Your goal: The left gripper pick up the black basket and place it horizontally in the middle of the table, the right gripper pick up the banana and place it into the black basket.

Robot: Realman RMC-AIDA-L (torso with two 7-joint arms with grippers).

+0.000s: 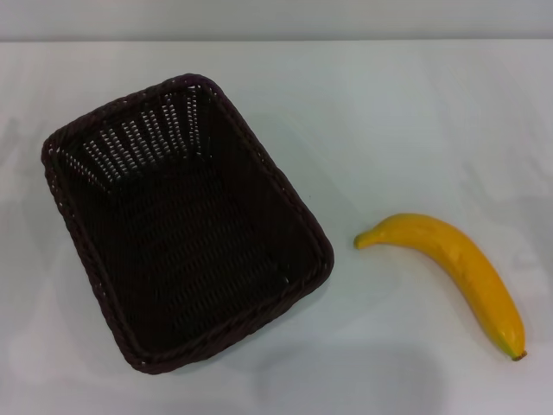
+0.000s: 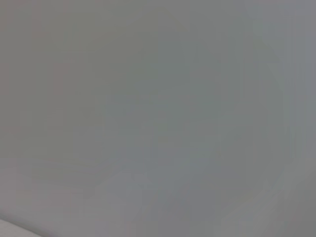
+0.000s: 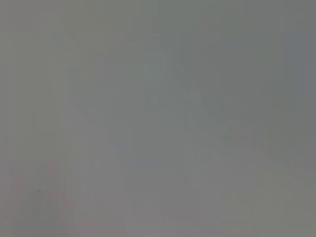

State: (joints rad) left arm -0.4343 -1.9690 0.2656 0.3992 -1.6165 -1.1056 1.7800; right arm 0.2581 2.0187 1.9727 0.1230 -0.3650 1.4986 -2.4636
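The black basket (image 1: 95, 285) sits on the white table (image 1: 389, 121) at the left of the head view, empty, its long side running at a slant from far left to near right. The yellow banana (image 1: 458, 264) lies on the table to the right of the basket, apart from it, stem end toward the basket and brown tip toward the near right. Neither gripper shows in the head view. Both wrist views show only a plain grey surface, with no fingers and no objects.
A pale wall band runs along the far edge of the table (image 1: 276, 22). Bare white tabletop lies between basket and banana and beyond them.
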